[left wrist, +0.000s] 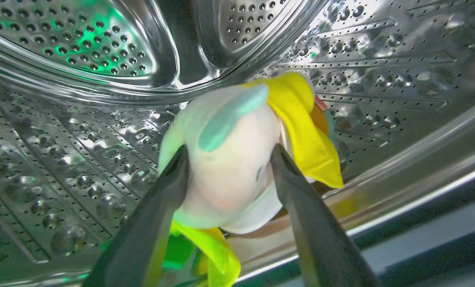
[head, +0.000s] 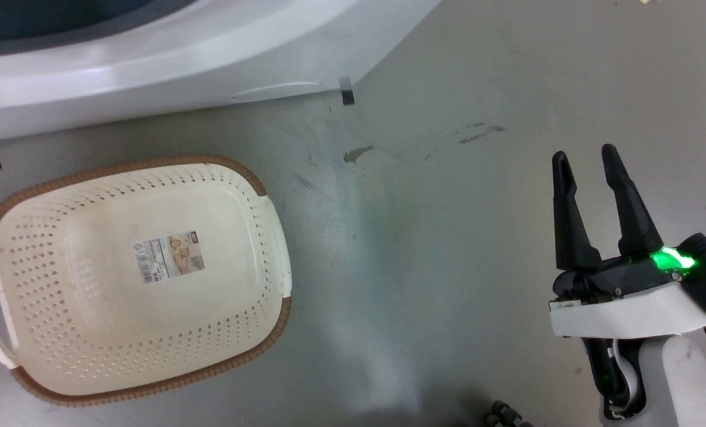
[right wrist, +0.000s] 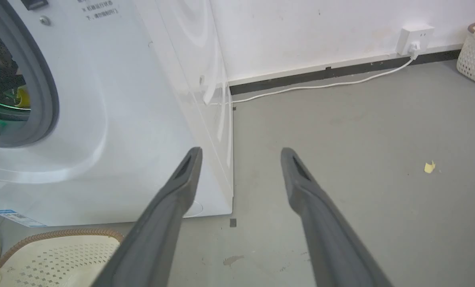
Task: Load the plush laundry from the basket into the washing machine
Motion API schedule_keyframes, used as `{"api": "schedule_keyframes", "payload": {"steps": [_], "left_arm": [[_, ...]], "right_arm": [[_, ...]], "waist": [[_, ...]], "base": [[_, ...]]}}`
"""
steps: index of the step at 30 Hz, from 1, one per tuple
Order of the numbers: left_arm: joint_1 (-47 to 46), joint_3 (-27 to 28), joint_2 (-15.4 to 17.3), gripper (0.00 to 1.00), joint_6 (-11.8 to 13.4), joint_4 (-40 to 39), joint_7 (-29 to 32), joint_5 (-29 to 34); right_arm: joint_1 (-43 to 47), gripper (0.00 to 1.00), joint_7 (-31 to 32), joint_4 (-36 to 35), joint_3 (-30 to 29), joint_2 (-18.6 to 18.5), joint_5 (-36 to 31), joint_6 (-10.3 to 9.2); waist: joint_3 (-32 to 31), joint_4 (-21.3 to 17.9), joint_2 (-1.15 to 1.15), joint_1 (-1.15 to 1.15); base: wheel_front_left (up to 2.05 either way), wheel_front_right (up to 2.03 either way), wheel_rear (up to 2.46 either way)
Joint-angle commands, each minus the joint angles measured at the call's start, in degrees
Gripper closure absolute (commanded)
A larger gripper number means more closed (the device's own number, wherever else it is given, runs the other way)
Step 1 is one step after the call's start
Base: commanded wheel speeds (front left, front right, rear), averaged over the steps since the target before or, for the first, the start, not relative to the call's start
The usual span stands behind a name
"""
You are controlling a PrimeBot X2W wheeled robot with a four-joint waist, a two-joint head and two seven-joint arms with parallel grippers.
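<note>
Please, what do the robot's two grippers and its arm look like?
The right gripper has two long, tapering black fingers on a black base with a bright green light, a white cover below and a pale forearm. The left gripper has the same dark, tapered fingers.

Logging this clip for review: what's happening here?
The left jaws are open around a stuffed doll inside the washing machine's steel drum. The right jaws stand open and hold nothing, above the floor beside the machine. The basket sits on the floor in front of the machine with nothing in it.
</note>
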Motion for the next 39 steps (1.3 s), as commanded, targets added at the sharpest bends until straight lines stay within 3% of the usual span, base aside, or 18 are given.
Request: {"api": "schedule_keyframes", "payload": {"steps": [1, 11, 17, 21, 31, 39], "left_arm": [[1.0, -0.11, -0.32, 0.0, -0.25, 0.84, -1.38, -0.55], [11.96, 0.71, -3.86, 0.0, 0.62, 5.66, -15.08, -4.34], [21.03, 2.11, -7.26, 0.0, 1.76, 3.58, -21.13, -7.32], [29.14, 4.59, -8.82, 0.0, 3.79, -3.76, -21.9, -9.44], [58.05, 13.75, -13.2, 0.0, 10.98, -35.49, -21.96, -9.98], [76.39, 15.2, -18.25, 0.0, 14.25, -45.89, -21.96, -7.05]], "right_arm": [[-0.8, 0.0, -0.25, 0.11, -0.34, 0.02, -0.6, -0.04], [2.25, 0.0, -0.25, 1.41, -2.25, 0.02, -4.21, -0.04], [5.5, 0.0, -0.25, 2.11, -3.06, 0.02, -6.38, -0.04], [7.58, 0.0, -0.25, 2.34, -3.5, 0.02, -7.7, -0.04], [12.5, 0.0, -0.25, 2.44, -4.34, 0.02, -9.15, -0.04], [16.17, 0.0, -0.25, 2.47, -3.45, 0.02, -8.78, -0.04]], "waist": [[-1.91, 0.84, 0.0, -0.01], [-15.59, 4.71, 0.0, -0.01], [-24.62, 8.33, 0.0, -0.01], [-29.8, 10.48, 0.0, -0.01], [-38.78, 14.41, 0.0, -0.01], [-42.11, 15.9, 0.0, -0.01]], "base": [[0.0, 0.0, 0.0], [0.0, 0.0, 0.0], [0.0, 0.0, 0.0], [0.0, 0.0, 0.0], [0.0, 0.0, 0.0], [0.0, 0.0, 0.0]]}}
